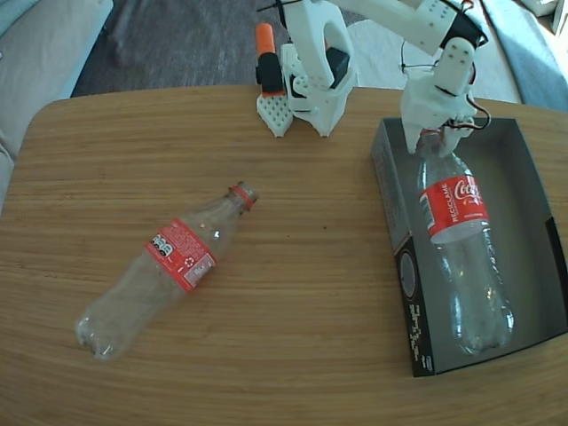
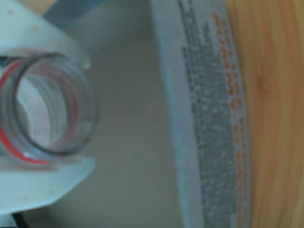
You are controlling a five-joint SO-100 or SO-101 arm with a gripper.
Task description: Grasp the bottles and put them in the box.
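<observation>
Lying lengthwise in the box (image 1: 532, 213), bottle (image 1: 461, 257) with neck toward the arm, clamped by the pincer (image 1: 432, 135); second bottle (image 1: 169, 266) diagonal on the desk (image 1: 293, 337).

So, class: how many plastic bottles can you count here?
2. One bottle lies in the box, its neck in the tool. The other bottle lies on the table.

A rounded wooden surface (image 1: 293, 293) with fine straight grain fills most of the fixed view. Beyond its far edge lie a dark grey carpet (image 1: 177, 40) and a pale cushion (image 1: 40, 44) at left.
</observation>
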